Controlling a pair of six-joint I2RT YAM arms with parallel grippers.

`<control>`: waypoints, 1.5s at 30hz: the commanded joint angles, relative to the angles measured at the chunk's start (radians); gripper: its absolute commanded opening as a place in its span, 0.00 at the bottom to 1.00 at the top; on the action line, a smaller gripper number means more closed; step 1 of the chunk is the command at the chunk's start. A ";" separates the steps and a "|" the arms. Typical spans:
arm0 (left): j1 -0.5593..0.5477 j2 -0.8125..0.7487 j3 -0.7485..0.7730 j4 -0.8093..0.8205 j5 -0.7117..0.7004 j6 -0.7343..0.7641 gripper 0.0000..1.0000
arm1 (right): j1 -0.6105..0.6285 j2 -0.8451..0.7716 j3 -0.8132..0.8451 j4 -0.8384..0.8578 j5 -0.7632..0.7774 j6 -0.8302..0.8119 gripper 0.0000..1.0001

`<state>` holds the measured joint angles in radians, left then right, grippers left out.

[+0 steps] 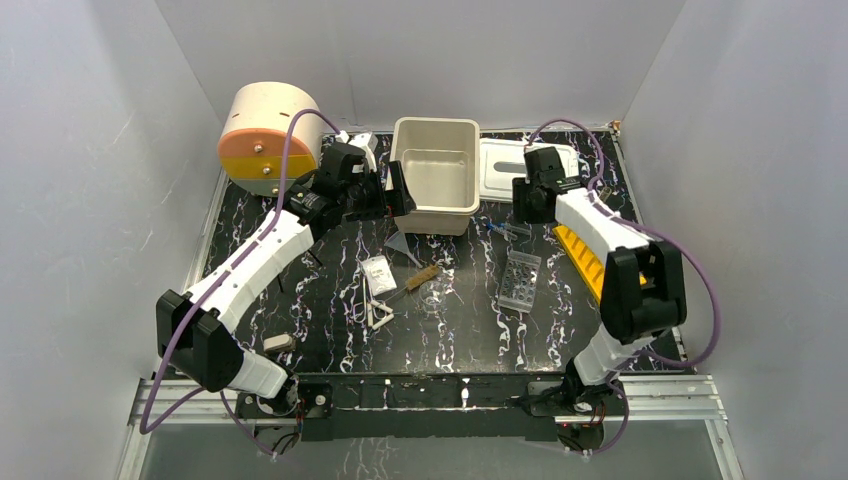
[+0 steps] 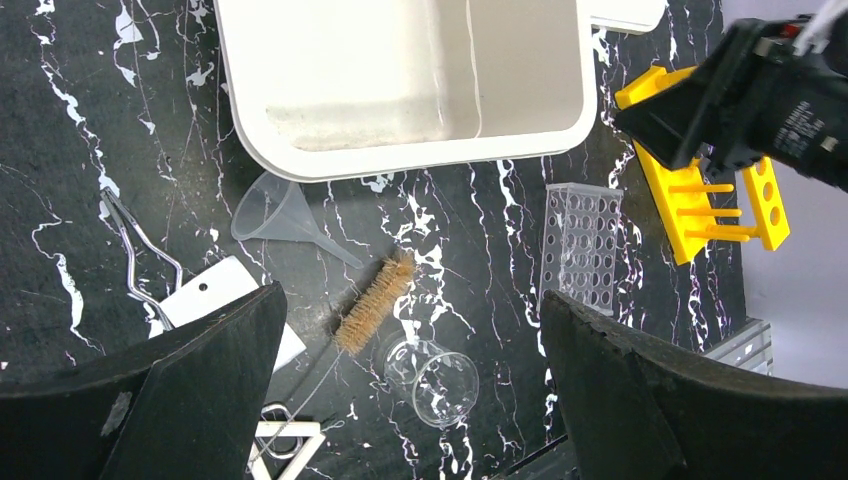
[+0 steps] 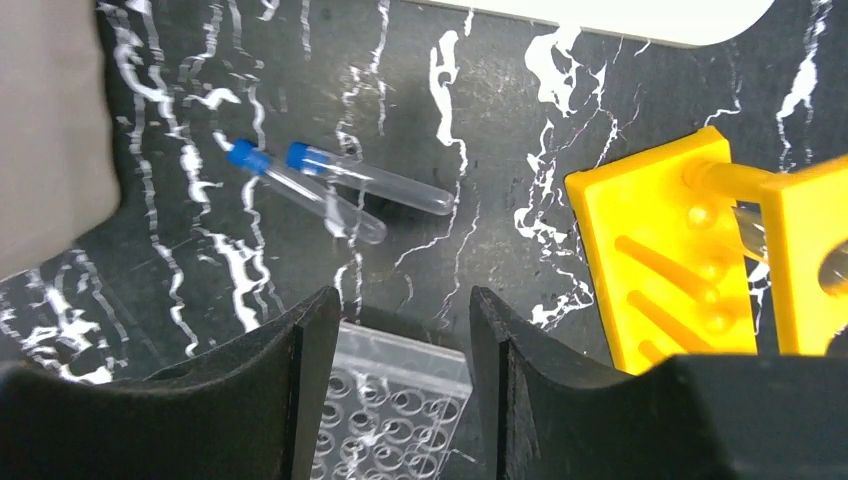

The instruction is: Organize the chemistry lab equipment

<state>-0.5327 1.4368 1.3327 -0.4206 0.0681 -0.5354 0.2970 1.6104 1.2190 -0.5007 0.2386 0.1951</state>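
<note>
Your right gripper (image 3: 398,320) is the nearer one, jaws about half apart with nothing between them. Two blue-capped tubes (image 3: 335,190) lie flat on the table (image 3: 500,120) just ahead of its fingertips, slightly left in the wrist view. They lie side by side, caps up-left, long axis slanting down-right. The yellow rack (image 3: 650,270) sits just right of them. You'd likely need the jaws set across that slant to pinch one. Left gripper (image 2: 410,310) hangs wide and empty by the tub (image 2: 240,110).

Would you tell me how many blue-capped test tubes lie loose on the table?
2. One tube and the other tube lie side by side between the white tub and yellow rack; more may be hidden.
</note>
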 commanded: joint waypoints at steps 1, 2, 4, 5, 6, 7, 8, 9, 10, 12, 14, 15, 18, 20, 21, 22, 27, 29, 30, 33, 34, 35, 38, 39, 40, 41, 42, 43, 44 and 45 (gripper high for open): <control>0.005 -0.029 0.019 -0.013 -0.006 0.008 0.98 | -0.061 0.077 0.060 0.011 -0.113 -0.084 0.58; 0.005 -0.029 0.020 -0.014 -0.009 0.008 0.98 | -0.067 0.090 0.064 0.006 -0.119 -0.101 0.58; 0.005 -0.025 0.023 -0.016 -0.011 0.008 0.98 | -0.080 0.116 0.068 0.003 -0.131 -0.132 0.59; 0.005 -0.022 0.027 -0.017 -0.013 0.009 0.98 | -0.085 0.129 0.070 0.001 -0.140 -0.146 0.59; 0.005 -0.018 0.031 -0.018 -0.016 0.010 0.98 | -0.091 0.142 0.074 -0.005 -0.150 -0.161 0.60; 0.005 -0.013 0.035 -0.019 -0.017 0.012 0.98 | -0.096 0.157 0.082 -0.013 -0.154 -0.174 0.61; 0.006 -0.010 0.041 -0.021 -0.017 0.013 0.98 | -0.100 0.173 0.090 -0.020 -0.148 -0.181 0.61; 0.007 -0.006 0.046 -0.021 -0.017 0.015 0.98 | -0.104 0.189 0.096 -0.024 -0.145 -0.190 0.61; 0.007 -0.001 0.051 -0.023 -0.019 0.017 0.98 | -0.109 0.201 0.102 -0.027 -0.147 -0.193 0.61; 0.007 0.006 0.060 -0.024 -0.022 0.020 0.98 | -0.114 0.223 0.112 -0.031 -0.150 -0.226 0.61; 0.007 0.012 0.067 -0.028 -0.022 0.022 0.98 | -0.117 0.244 0.122 -0.034 -0.161 -0.245 0.60; 0.007 0.013 0.069 -0.029 -0.025 0.023 0.98 | -0.117 0.255 0.128 -0.034 -0.169 -0.252 0.59; 0.008 0.019 0.076 -0.033 -0.027 0.026 0.98 | -0.119 0.290 0.151 -0.043 -0.190 -0.264 0.57; 0.008 0.023 0.082 -0.035 -0.030 0.029 0.98 | -0.120 0.312 0.167 -0.048 -0.202 -0.273 0.56; 0.008 0.024 0.083 -0.035 -0.031 0.031 0.98 | -0.120 0.322 0.174 -0.051 -0.207 -0.276 0.56; 0.009 0.026 0.086 -0.036 -0.031 0.031 0.98 | -0.120 0.330 0.181 -0.051 -0.212 -0.277 0.56; 0.011 0.032 0.094 -0.037 -0.033 0.032 0.98 | -0.120 0.367 0.210 -0.041 -0.254 -0.289 0.56; 0.011 0.035 0.097 -0.037 -0.033 0.032 0.98 | -0.119 0.384 0.223 -0.035 -0.275 -0.297 0.56; 0.011 0.037 0.100 -0.037 -0.032 0.032 0.98 | -0.120 0.394 0.232 -0.035 -0.286 -0.300 0.55; 0.011 0.039 0.104 -0.037 -0.030 0.034 0.98 | -0.118 0.418 0.248 -0.027 -0.320 -0.309 0.55; 0.012 0.037 0.104 -0.038 -0.030 0.033 0.98 | -0.119 0.425 0.253 -0.027 -0.330 -0.313 0.54; 0.012 0.037 0.105 -0.037 -0.031 0.034 0.98 | -0.117 0.432 0.257 -0.030 -0.340 -0.316 0.54; 0.013 0.035 0.103 -0.038 -0.031 0.035 0.98 | -0.111 0.447 0.261 -0.030 -0.361 -0.333 0.55; 0.013 0.034 0.103 -0.038 -0.030 0.035 0.98 | -0.107 0.453 0.264 -0.030 -0.359 -0.336 0.56; 0.013 0.034 0.103 -0.038 -0.031 0.037 0.98 | -0.106 0.457 0.266 -0.030 -0.355 -0.341 0.57; 0.013 0.034 0.103 -0.037 -0.031 0.037 0.98 | -0.101 0.464 0.269 -0.031 -0.349 -0.342 0.58; 0.013 0.034 0.102 -0.038 -0.031 0.037 0.98 | -0.100 0.470 0.274 -0.033 -0.343 -0.341 0.60; 0.013 0.034 0.103 -0.037 -0.030 0.037 0.98 | -0.098 0.476 0.280 -0.038 -0.338 -0.342 0.61; 0.013 0.034 0.103 -0.037 -0.030 0.037 0.98 | -0.097 0.481 0.284 -0.040 -0.334 -0.341 0.63; 0.013 0.034 0.102 -0.037 -0.030 0.036 0.98 | -0.095 0.485 0.286 -0.040 -0.329 -0.341 0.64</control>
<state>-0.5255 1.4837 1.4017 -0.4503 0.0444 -0.5129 0.1898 2.0438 1.4803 -0.5457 -0.0792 -0.1268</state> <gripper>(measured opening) 0.983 0.617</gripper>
